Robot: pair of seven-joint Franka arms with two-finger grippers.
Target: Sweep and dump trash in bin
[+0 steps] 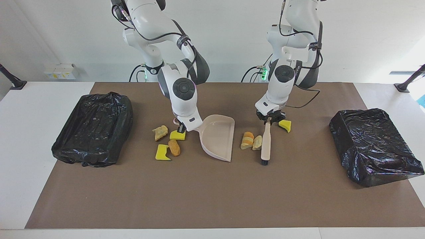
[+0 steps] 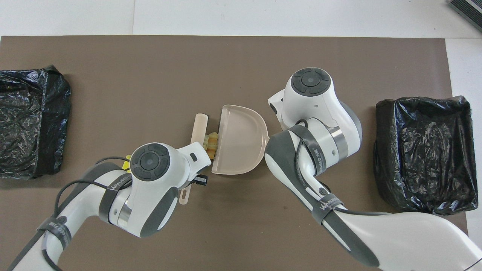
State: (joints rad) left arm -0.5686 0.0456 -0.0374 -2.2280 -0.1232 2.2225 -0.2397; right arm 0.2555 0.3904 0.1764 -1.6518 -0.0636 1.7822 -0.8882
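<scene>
Seven pieces of trash, loose on the brown surface [image 1: 206, 199]. Two tan chunks [image 1: 251, 141] touching, toward the left arm's end; one yellow wedge [image 1: 285, 125] near them. Two more yellow wedges [image 1: 162, 153] and two tan chunks [image 1: 174, 147] clustered toward the right arm's end.

One camera sits high across the desk [image 1: 206, 199] and faces the robots, so both arm bases stand at the top of its picture. The other camera hangs high above the robots' own end and looks steeply down and forward. It is nearer. Both views share the brown mat [image 2: 233, 60], the dustpan [image 1: 219, 137] and two black-lined bins [image 2: 423, 150].
</scene>
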